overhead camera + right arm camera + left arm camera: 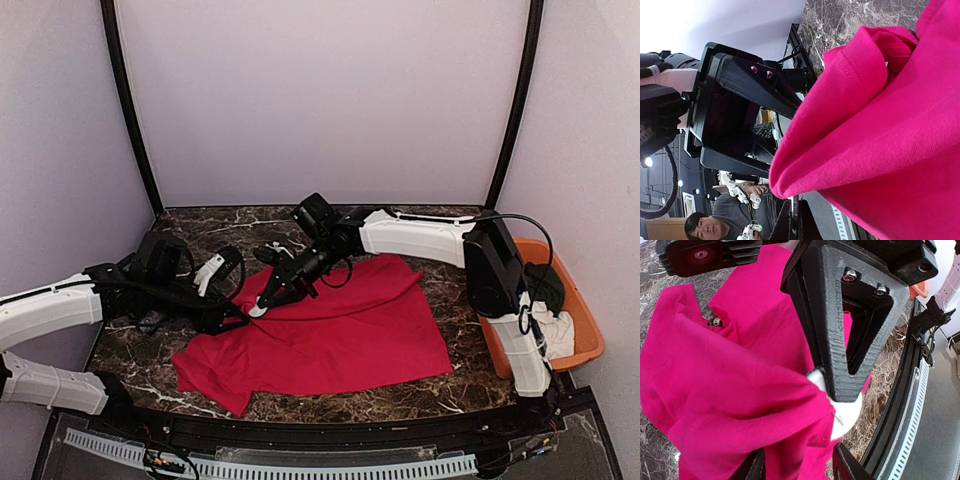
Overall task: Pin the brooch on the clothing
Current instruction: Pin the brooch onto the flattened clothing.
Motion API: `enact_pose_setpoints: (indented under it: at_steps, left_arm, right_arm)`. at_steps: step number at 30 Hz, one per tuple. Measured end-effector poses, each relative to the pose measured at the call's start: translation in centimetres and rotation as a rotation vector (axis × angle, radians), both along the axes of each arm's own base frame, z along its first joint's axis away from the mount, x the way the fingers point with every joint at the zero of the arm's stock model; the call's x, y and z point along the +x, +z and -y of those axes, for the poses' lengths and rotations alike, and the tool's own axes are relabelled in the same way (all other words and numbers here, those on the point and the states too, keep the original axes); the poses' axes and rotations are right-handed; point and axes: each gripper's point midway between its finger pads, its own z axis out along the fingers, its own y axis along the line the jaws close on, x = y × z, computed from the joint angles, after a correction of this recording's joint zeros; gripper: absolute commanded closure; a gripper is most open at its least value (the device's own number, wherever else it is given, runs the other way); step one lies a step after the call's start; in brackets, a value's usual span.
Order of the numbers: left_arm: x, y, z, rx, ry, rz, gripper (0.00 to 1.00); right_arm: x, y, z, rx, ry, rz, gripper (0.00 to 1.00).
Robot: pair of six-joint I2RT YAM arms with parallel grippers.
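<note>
Marble tabletop (pixel 440 390) carries a soft, limp red shirt (pixel 340 330). Left jaws are closing on its raised fold, right jaws clamp the white brooch (pixel 845 416). We'd hold bunched fabric.

Right arm (pixel 415 236) bars T-shirt (pixel 340 335) far edge; front open.

The T-shirt (pixel 330 335) is soft red knit cloth, matt, with a fine weave and stitched hems. The table (pixel 230 222) has a dark marble look, polished and veined in white. The fingers (pixel 832 340) of the right gripper (pixel 842 396) are matt black plastic with fine ridged layers; their screws (pixel 850 276) are shiny metal. The brooch (pixel 846 415) is smooth white, faintly glossy — its pin (pixel 838 418) thin bare metal. The bin (pixel 590 335) is smooth orange plastic.
</note>
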Motion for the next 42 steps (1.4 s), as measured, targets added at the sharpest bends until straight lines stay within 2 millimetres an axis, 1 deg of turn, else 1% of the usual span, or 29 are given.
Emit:
enact_pose_setpoints:
  at_steps: [8,18,22,28,38,42]
  left_arm:
    - [1.0,-0.7,-0.3,0.035,0.038,0.017,0.62]
    - [2.2,-0.7,-0.9,0.067,0.093,0.062,0.63]
    - [2.4,-0.6,-0.9,0.065,0.098,0.07,0.63]
    - [2.6,-0.6,-0.8,0.063,0.099,0.074,0.64]
    - [2.7,-0.9,-0.7,0.069,0.104,0.071,0.64]
    - [2.8,-1.0,-0.5,0.066,0.101,0.063,0.64]
  right_arm:
    - [-0.1,0.3,0.0,0.009,0.005,0.0,1.0]
    - [-0.3,0.3,0.0,0.014,0.012,-0.004,1.0]
    - [-0.7,0.3,-0.1,0.018,0.023,-0.008,1.0]
    - [-1.9,0.3,-0.5,0.028,0.051,-0.001,1.0]
    - [-2.3,0.3,-0.6,0.037,0.063,0.005,1.0]
    - [-2.8,0.3,-0.8,0.038,0.075,0.006,1.0]
